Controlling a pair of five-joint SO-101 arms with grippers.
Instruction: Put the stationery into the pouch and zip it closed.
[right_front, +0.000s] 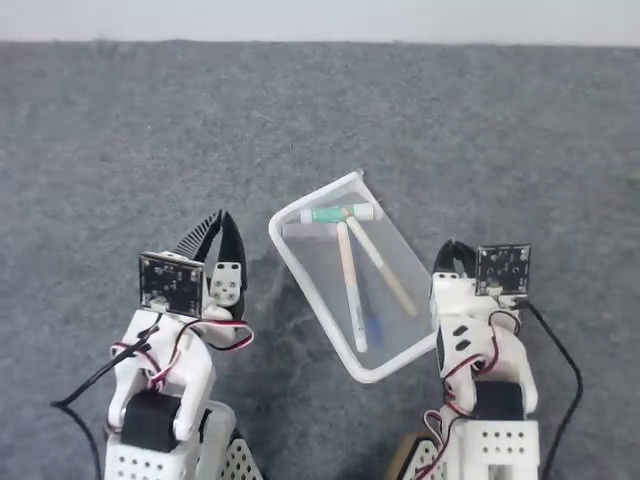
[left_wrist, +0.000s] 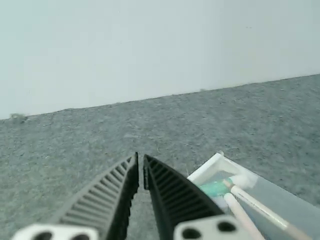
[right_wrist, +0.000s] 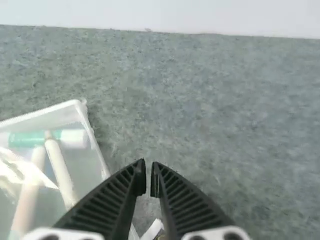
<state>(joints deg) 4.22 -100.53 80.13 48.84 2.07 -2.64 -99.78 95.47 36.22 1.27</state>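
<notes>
Two arms, one pouch, and three pens that I can count. The left gripper (right_front: 221, 225) hangs over the grey mat (right_front: 120, 130), closed and empty, near the pouch's left side. Between the arms lies the clear pouch (right_front: 308, 268), tilted. Inside are a green pen (right_front: 335, 213) across the far end, then a white pen (right_front: 352, 290) and a beige pen (right_front: 388, 275) lengthwise. The right gripper (right_front: 452, 250), also closed and empty, is just beside the pouch's right edge.
</notes>
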